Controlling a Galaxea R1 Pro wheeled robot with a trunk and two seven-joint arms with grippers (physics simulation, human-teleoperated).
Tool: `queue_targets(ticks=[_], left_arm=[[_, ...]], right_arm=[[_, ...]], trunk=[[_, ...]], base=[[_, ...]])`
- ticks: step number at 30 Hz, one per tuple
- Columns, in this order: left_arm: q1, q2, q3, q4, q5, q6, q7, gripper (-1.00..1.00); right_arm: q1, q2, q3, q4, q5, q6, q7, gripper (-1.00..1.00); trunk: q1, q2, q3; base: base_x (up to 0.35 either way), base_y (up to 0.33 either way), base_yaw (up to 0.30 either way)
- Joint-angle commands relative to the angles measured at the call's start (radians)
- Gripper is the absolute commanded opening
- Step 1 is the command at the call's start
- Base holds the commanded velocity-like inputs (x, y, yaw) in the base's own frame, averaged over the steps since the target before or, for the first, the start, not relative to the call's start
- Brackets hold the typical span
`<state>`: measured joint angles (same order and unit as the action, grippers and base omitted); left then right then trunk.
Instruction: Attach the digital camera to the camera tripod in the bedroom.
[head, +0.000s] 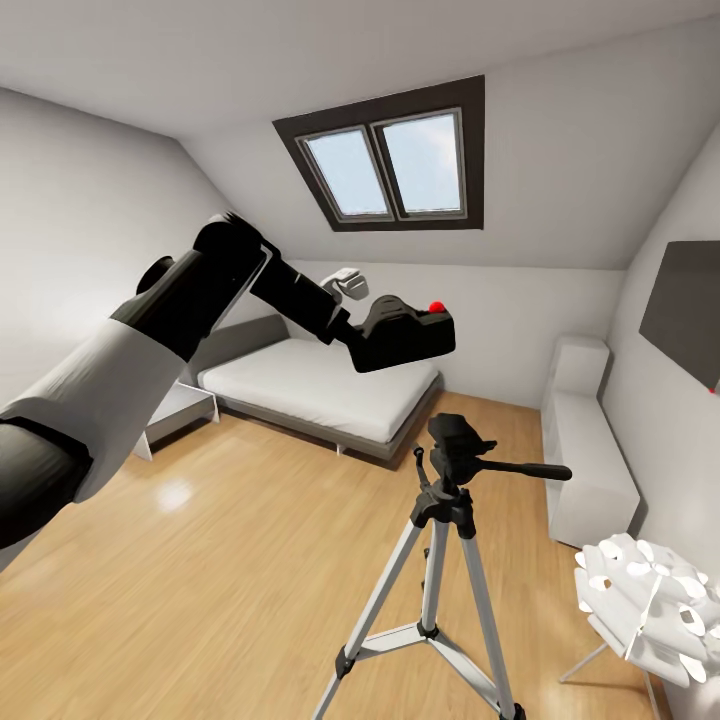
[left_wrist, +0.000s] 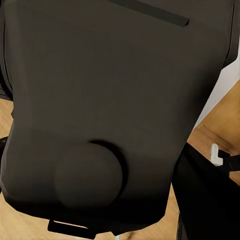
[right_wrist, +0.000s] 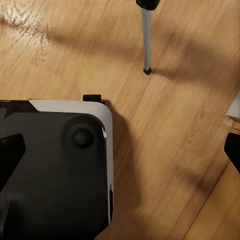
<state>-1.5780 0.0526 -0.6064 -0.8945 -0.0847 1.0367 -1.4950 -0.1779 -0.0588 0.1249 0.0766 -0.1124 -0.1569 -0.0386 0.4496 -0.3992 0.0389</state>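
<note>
Left gripper (head: 352, 335) grips the digital camera (head: 405, 335) by its near end, holding it aloft, above and a little left of the camera tripod (head: 440, 560), presumably so it can be lowered onto the mount; the bed (head: 320, 385) and skylight (head: 390, 160) mark this as the bedroom; that tripod stands upright on the wood floor (head: 200, 560), legs splayed, its black head (head: 455, 435) bare and free to receive the camera; a red button (head: 436, 306) faces up, so the body looks level; the right gripper's state I cannot tell.
</note>
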Motion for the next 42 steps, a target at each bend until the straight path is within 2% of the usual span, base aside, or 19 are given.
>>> queue_targets(ticks=[1, 14, 32, 42], left_arm=[[0.0, 0.001, 0.0, -0.001, -0.009, 0.01, -0.01, -1.0], [0.0, 0.0, 0.003, -0.001, -0.009, 0.01, -0.008, -1.0], [0.0, 0.007, 0.003, -0.001, -0.009, 0.01, -0.008, -1.0], [0.0, 0.016, 0.004, -0.001, -0.009, 0.01, -0.008, -1.0]], right_arm=[[-0.002, 0.001, 0.009, 0.005, -0.01, -0.007, 0.0, 1.0], [-0.002, 0.001, 0.009, 0.005, -0.01, -0.007, 0.0, 1.0], [-0.002, 0.001, 0.009, 0.005, -0.01, -0.007, 0.0, 1.0], [-0.002, 0.001, 0.009, 0.004, -0.01, -0.007, 0.0, 1.0]], trunk=[[0.0, -0.001, 0.0], [0.0, -0.001, 0.0], [0.0, -0.001, 0.0], [0.0, -0.001, 0.0]], base=[[0.0, 0.0, 0.0], [0.0, -0.014, 0.0], [0.0, -0.249, 0.0], [0.0, -0.058, 0.0]])
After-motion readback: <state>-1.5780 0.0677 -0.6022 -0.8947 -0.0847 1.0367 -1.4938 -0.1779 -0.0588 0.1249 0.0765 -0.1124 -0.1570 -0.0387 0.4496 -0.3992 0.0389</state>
